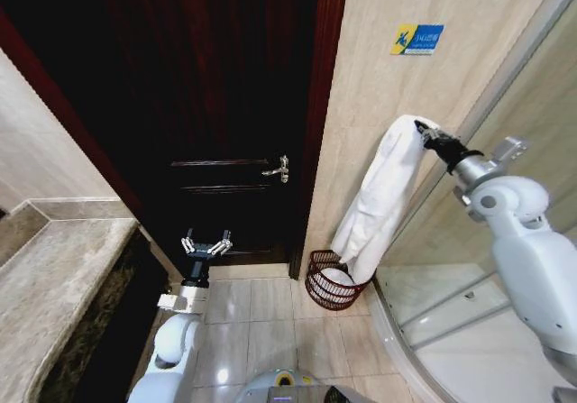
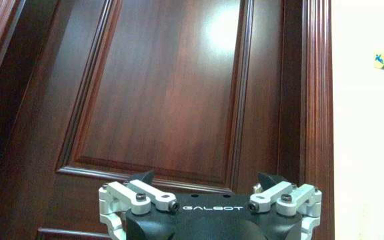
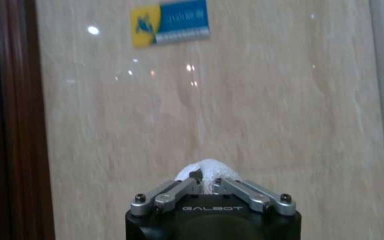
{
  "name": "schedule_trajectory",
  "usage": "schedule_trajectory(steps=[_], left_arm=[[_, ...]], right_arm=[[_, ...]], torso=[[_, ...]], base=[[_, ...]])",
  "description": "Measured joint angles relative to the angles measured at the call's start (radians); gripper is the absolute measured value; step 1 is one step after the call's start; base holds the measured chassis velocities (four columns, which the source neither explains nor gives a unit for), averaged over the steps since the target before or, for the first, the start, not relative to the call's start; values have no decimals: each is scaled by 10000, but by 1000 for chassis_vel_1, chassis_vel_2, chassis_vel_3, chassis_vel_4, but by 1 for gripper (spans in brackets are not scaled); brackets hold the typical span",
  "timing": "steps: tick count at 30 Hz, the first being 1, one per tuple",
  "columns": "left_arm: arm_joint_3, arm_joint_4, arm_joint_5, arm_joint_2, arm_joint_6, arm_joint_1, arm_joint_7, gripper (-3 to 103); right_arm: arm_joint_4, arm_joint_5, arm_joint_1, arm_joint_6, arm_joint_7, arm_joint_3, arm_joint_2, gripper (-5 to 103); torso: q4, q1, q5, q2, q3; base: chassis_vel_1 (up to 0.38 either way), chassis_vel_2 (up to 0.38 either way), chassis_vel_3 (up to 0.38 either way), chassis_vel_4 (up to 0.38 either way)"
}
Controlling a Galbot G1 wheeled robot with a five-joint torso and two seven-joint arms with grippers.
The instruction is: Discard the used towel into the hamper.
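Note:
A long white towel (image 1: 379, 196) hangs down from my right gripper (image 1: 422, 131), which is shut on its top end high beside the beige wall. In the right wrist view a white bunch of towel (image 3: 205, 170) shows pinched at my right gripper (image 3: 204, 181). The towel's lower end reaches into the hamper (image 1: 332, 281), a dark reddish-brown ribbed basket on the floor by the wall. My left gripper (image 1: 206, 244) is open and empty, held low in front of the dark wooden door; in the left wrist view the left gripper (image 2: 209, 181) has its fingers spread wide.
The dark wooden door (image 1: 225, 105) with a metal handle (image 1: 279, 169) stands ahead. A glass shower enclosure (image 1: 469, 313) curves along the right. A stone counter (image 1: 54, 277) runs on the left. Tiled floor (image 1: 261, 331) lies between. A blue and yellow sign (image 1: 416, 39) is on the wall.

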Motion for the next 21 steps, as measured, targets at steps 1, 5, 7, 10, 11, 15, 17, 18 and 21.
schedule_trajectory(steps=[1,5,7,10,11,15,17,18,21], left_arm=[[0,0,0,0,0,0,0,100],[-2,19,1,16,-3,2,0,100],[-4,31,1,26,-8,8,0,100],[-20,39,1,37,-12,2,0,100],[-28,40,1,28,-15,-5,0,100],[-33,38,5,-12,-23,8,-1,100],[-33,32,23,-28,-40,32,-1,100],[-33,32,23,-28,-40,32,-1,100],[-55,-29,27,-42,-69,73,-4,100]], right_arm=[[0,0,0,0,0,0,0,2],[-167,-418,-277,241,-123,23,386,2],[-331,-638,-266,388,-171,-20,557,2],[-479,-659,-39,530,-211,-134,611,2],[-526,-613,106,641,-211,-195,611,2],[-574,-447,504,978,-196,-401,618,2],[-691,-360,764,1133,-180,-517,657,2],[-691,-360,764,1133,-180,-517,657,2],[-854,-423,652,1163,-207,-491,787,2]], torso=[[0,0,0,0,0],[0,0,-2,0,0],[0,0,-3,0,0],[0,0,-2,0,0],[0,0,-3,0,0],[1,0,-7,0,0],[2,0,-4,0,0],[2,0,-4,0,0],[3,0,-11,0,-1]], base=[[0,0,0,0],[0,0,0,0],[0,0,0,0],[0,0,0,0],[0,0,0,0],[0,0,0,0],[0,0,0,0],[0,0,0,0],[0,0,0,0]])
